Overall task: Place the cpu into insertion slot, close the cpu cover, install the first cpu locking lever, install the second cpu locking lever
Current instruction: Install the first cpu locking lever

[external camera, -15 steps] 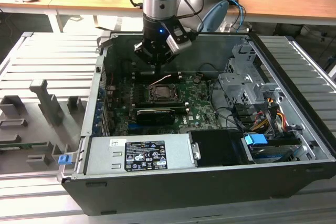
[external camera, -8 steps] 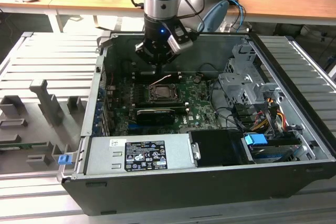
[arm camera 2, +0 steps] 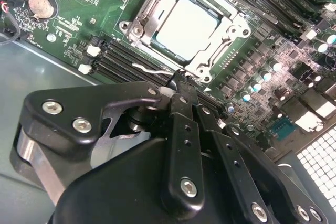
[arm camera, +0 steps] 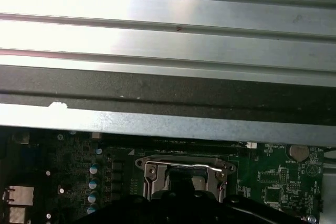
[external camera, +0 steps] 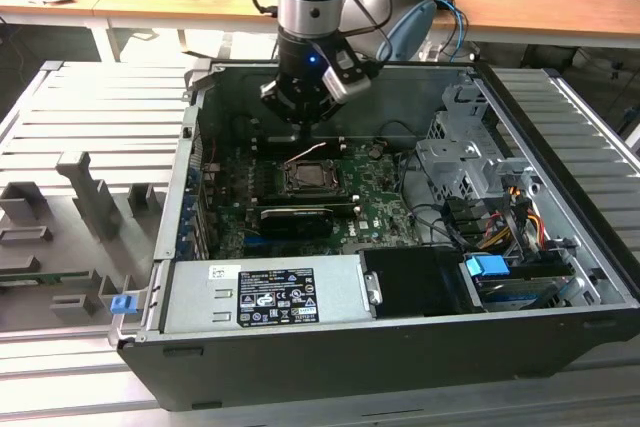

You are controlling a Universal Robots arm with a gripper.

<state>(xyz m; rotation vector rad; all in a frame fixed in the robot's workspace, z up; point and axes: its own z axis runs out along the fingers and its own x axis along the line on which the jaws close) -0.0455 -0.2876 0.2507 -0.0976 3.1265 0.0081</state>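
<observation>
Silver-faced, one cpu (arm camera 2: 185,23) sits under one cpu cover (arm camera 2: 218,56), gripper (arm camera 2: 181,80) near.

Ribbed grey metal table (external camera: 80,107) carries open computer case (external camera: 400,367); grey fixture blocks (external camera: 95,192) beside it.

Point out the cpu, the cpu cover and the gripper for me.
cpu (arm camera 2: 186,24): second wrist view, centre of its pale metal face.
cpu cover (arm camera 2: 157,4): second wrist view, the frame's side bar beside the chip.
gripper (arm camera 2: 179,78): second wrist view, at the black fingertips just short of the socket.
</observation>
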